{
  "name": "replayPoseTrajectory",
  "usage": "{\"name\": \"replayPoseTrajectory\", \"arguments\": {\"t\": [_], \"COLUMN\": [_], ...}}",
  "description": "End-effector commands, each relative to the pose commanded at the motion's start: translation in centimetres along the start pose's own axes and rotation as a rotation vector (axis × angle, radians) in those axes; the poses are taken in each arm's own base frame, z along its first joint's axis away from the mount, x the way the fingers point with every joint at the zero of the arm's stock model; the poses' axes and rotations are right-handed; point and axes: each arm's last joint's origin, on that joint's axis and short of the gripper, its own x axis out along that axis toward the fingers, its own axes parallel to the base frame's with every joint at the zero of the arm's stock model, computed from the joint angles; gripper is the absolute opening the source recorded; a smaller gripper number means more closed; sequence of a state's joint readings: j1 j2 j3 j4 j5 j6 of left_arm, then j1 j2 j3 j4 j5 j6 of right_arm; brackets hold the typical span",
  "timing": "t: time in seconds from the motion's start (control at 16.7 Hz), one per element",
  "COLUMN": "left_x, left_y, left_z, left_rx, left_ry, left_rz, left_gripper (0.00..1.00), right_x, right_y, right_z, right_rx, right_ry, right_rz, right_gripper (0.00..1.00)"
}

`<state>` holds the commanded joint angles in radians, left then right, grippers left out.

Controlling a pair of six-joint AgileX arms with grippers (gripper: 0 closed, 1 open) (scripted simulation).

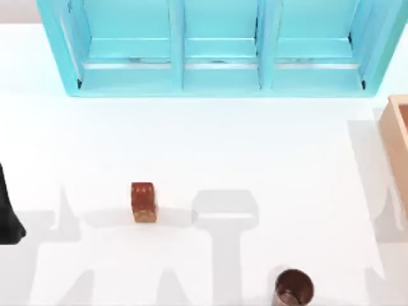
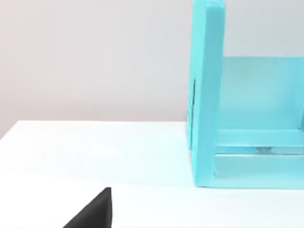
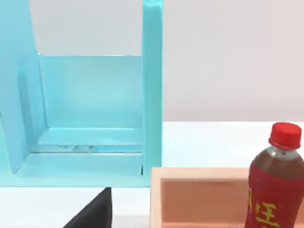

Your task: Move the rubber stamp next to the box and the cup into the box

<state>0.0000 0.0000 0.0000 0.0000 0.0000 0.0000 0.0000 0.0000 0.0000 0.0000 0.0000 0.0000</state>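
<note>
The rubber stamp (image 1: 144, 202), a reddish-brown block with faint dots, stands on the white table left of centre. The cup (image 1: 293, 288), round, coppery and upright, sits at the front edge right of centre. The tan box (image 1: 396, 143) lies at the right edge, partly cut off; the right wrist view shows its thick wall and reddish inside (image 3: 204, 197). My left arm (image 1: 9, 213) is parked at the left edge, well left of the stamp. A dark part of the left gripper (image 2: 92, 214) and of the right gripper (image 3: 92, 212) shows in each wrist view.
A big turquoise cabinet (image 1: 217, 48) with three open compartments spans the back of the table. A red-capped bottle (image 3: 275, 185) stands at the box; whether inside or in front I cannot tell. Wide bare table lies between the stamp, the cup and the box.
</note>
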Motion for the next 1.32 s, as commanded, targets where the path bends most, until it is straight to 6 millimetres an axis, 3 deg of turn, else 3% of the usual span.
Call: {"name": "replayPoseTrajectory", "arguments": {"t": [0.3,0.42,0.72,0.9,1.08,1.32], "left_x": [0.0,0.0,0.0,0.0,0.0,0.0], "left_y": [0.0,0.0,0.0,0.0,0.0,0.0], "left_z": [0.0,0.0,0.0,0.0,0.0,0.0], "left_rx": [0.000,0.000,0.000,0.000,0.000,0.000], "left_ry": [0.000,0.000,0.000,0.000,0.000,0.000], "left_rz": [0.000,0.000,0.000,0.000,0.000,0.000], "left_gripper": [1.00,1.00,1.00,1.00,1.00,1.00], "right_x": [-0.1,-0.2,0.9,3.3,7.1,13.1], "right_y": [0.3,0.7,2.5,4.7,8.4,15.9], "right_z": [1.3,3.3,10.7,15.1,18.2,18.8], "right_rx": [0.018,0.045,0.141,0.193,0.220,0.189], "right_ry": [0.004,0.018,0.166,0.356,0.613,1.009], "right_rz": [0.029,0.073,0.235,0.330,0.391,0.382], "right_gripper": [1.00,1.00,1.00,1.00,1.00,1.00]}}
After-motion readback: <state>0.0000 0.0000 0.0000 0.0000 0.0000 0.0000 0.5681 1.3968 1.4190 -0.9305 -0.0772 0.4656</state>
